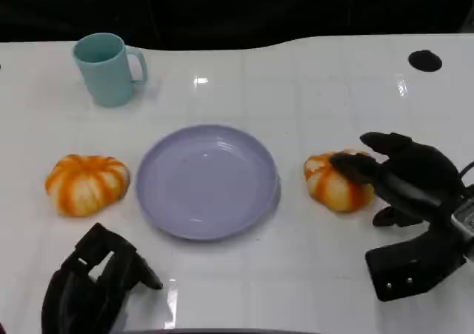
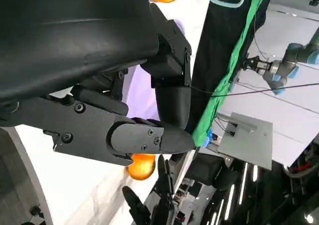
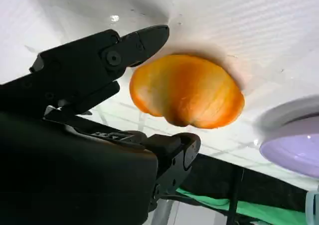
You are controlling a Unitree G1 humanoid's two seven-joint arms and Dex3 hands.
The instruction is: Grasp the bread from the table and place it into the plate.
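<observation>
Beside the lilac round plate [image 1: 206, 180], toward the robot's right, on the white bench [image 1: 311, 97]: orange-striped round bread bun [image 1: 337, 181], its right flank cupped by the black right hand [image 1: 400, 175], fingers spread around it, grip not yet closed; left hand [image 1: 92, 278] far off, curled in, empty

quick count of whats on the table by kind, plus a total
bread: 2, one left of the plate, one right of it at the right hand's fingers
plate: 1, purple
mug: 1, teal
black round mark: 1, far right; what it is I cannot tell
total: 5
</observation>
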